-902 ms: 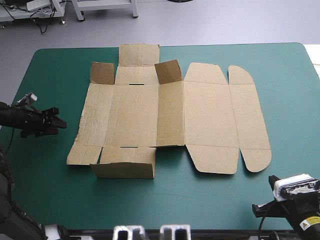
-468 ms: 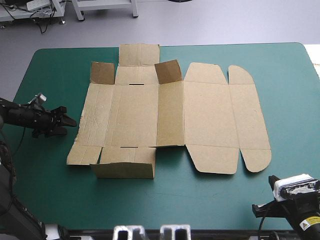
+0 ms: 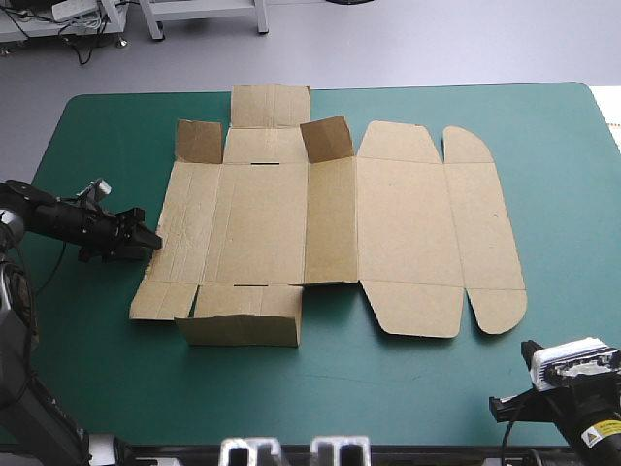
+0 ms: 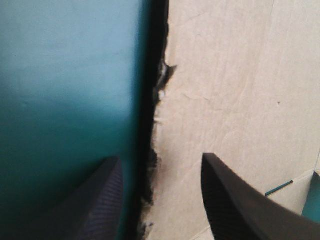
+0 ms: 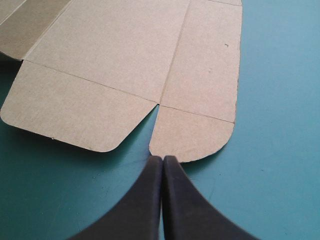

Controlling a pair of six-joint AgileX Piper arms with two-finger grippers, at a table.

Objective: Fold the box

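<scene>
Because the box [image 3: 330, 223] lies flat, the left gripper [image 4: 160, 162] straddles its edge, parted to pinch; the right gripper [image 5: 163, 159] rests clenched.

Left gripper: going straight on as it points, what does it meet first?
The left gripper would meet the ragged left edge of the box; its open fingers straddle it, though height is unclear.

— What kind of place is it?
— A robotics lab, I think: a work table [image 3: 543, 126] with a teal-green cover, the left gripper [image 3: 153, 240] on a robot arm [image 3: 58, 216] over it, a grey floor [image 3: 437, 39], white metal stand legs [image 3: 155, 21], loose cables [image 3: 89, 44].
</scene>
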